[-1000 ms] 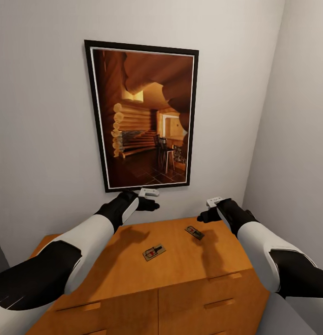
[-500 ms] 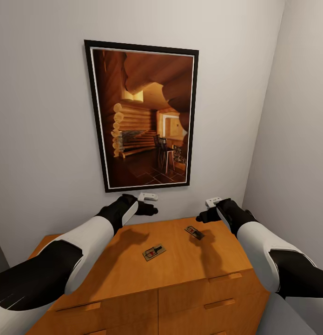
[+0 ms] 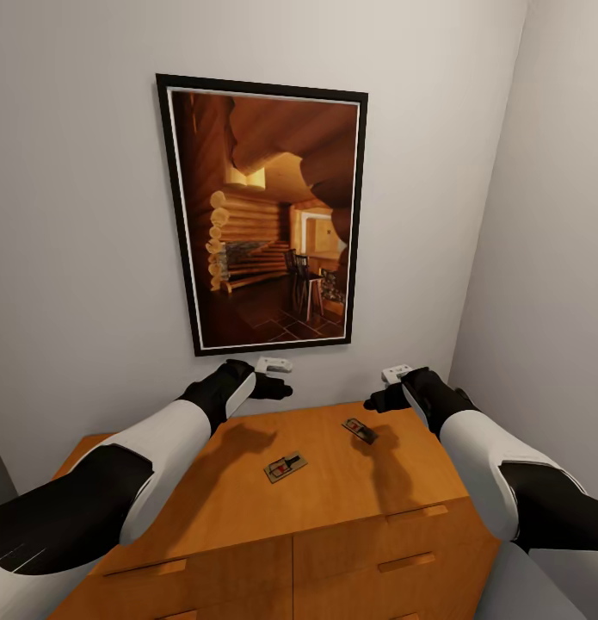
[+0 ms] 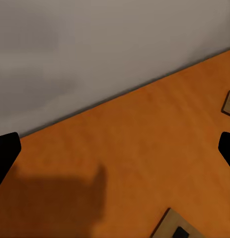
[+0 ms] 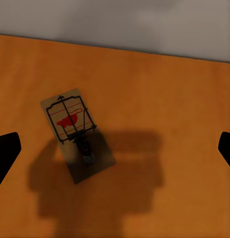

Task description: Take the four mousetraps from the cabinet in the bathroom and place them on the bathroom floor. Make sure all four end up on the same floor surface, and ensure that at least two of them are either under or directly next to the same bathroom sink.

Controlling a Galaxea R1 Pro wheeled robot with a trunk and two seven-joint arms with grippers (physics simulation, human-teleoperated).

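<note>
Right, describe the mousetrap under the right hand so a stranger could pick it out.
Below the framed log-cabin picture stands an orange-brown wooden cabinet. Two small flat wooden mousetraps lie on top; this one lies nearer the wall and right-hand corner, the other nearer the middle.

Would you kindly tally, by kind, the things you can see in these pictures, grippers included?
Mousetraps: 2, one nearer the front edge and one nearer the wall, both lying flat on the cabinet top
Cabinet: 1
Framed picture on the wall: 1
Grippers: 2, left gripper and right gripper, both above the cabinet top
Total: 6
</note>
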